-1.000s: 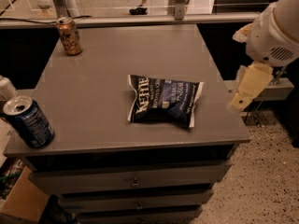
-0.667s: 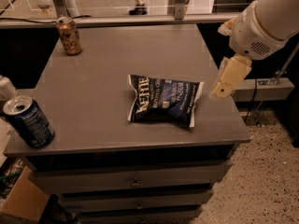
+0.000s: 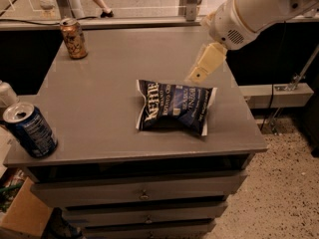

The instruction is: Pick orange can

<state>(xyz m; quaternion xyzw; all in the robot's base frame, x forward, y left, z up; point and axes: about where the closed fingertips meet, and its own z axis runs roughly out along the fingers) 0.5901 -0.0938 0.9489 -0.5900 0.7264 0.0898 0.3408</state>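
— Where's your orange can (image 3: 74,38)?
— Far-left corner of the table (image 3: 99,98), upright (blue can (image 3: 31,130) at near-left edge).
— Your gripper (image 3: 198,76)?
— Hovers over the chip bag's (image 3: 174,107) far edge, well apart from that can; spread wide.

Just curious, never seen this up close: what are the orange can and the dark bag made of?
The orange can: likely thin metal, its silver top glints. The bag: seemingly glossy plastic film, crinkled and shiny. The gripper, hanging above the bag's far right corner, looks like matte plastic.
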